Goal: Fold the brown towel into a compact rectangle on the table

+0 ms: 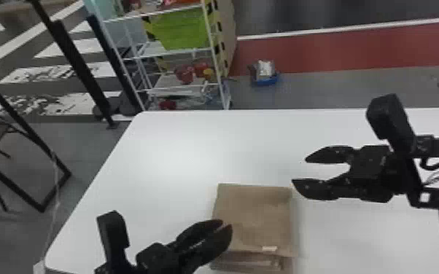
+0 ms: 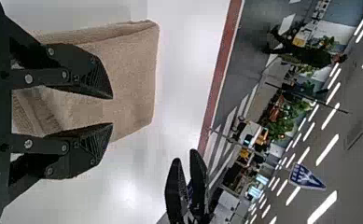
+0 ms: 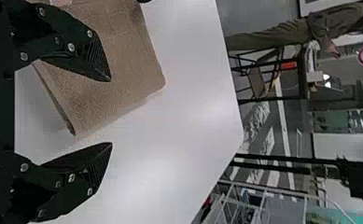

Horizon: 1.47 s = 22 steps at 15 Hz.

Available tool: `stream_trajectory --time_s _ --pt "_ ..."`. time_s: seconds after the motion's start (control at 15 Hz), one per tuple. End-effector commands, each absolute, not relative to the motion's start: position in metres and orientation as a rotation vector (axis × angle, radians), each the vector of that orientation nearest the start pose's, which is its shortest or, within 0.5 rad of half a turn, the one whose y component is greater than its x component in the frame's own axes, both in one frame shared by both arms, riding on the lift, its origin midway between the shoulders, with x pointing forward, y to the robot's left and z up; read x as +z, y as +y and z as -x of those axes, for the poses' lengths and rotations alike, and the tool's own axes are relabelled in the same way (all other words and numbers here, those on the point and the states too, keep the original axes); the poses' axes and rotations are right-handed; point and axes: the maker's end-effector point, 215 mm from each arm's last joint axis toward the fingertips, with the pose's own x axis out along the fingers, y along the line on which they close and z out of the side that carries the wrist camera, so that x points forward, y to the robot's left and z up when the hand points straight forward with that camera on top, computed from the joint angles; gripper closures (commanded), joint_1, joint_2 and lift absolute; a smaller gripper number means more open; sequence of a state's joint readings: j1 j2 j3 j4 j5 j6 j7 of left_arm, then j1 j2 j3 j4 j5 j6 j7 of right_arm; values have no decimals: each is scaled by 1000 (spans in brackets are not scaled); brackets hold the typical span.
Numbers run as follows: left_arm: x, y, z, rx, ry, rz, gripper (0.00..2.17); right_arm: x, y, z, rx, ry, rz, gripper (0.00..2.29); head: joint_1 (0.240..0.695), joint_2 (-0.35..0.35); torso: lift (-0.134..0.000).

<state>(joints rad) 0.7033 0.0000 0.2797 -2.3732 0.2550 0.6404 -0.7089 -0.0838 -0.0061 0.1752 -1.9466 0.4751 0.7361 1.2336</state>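
The brown towel (image 1: 253, 215) lies folded into a near-square on the white table, with a small pale label close to its near edge and another layer visible below that edge. Over its left side is my left gripper (image 1: 226, 225); in the left wrist view the left gripper (image 2: 112, 111) has a gap between its fingers, the towel (image 2: 135, 79) beyond them. My right gripper (image 1: 299, 171) is open by the towel's far right corner. In the right wrist view, the right gripper (image 3: 110, 112) stands wide apart, one finger in front of the towel (image 3: 123, 60), nothing gripped.
The white table (image 1: 178, 153) extends around the towel, its left edge slanting. Behind it stand a wire shelf (image 1: 178, 51) with a green bin and, on the floor, a small blue item (image 1: 265, 78). Dark metal frames stand left of the table.
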Motion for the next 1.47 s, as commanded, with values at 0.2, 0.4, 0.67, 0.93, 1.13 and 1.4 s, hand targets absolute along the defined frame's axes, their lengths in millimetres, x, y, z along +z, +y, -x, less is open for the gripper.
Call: stream_trajectory --time_s 0.2,0.4,0.67,0.93,1.13,1.4 --pt "-314 209 -359 -486 283 229 22 -299 -102 -458 865 339 16 66 695 195 -123" --pt "-297 224 -373 -402 236 190 26 -286 -138 -439 726 206 71 70 695 154 -123" --pt "-292 223 -392 -281 191 129 29 -261 -159 -417 605 57 74 76 695 110 -123" --pt "-274 227 -402 -117 72 103 29 -245 -180 -396 506 -55 61 76 695 87 -123" --pt "-256 229 -400 -55 -36 85 29 -254 -190 -393 463 -49 45 73 695 75 -123" --pt "-235 219 -392 -27 -193 64 29 -267 -200 -389 413 -48 41 73 695 49 -123"
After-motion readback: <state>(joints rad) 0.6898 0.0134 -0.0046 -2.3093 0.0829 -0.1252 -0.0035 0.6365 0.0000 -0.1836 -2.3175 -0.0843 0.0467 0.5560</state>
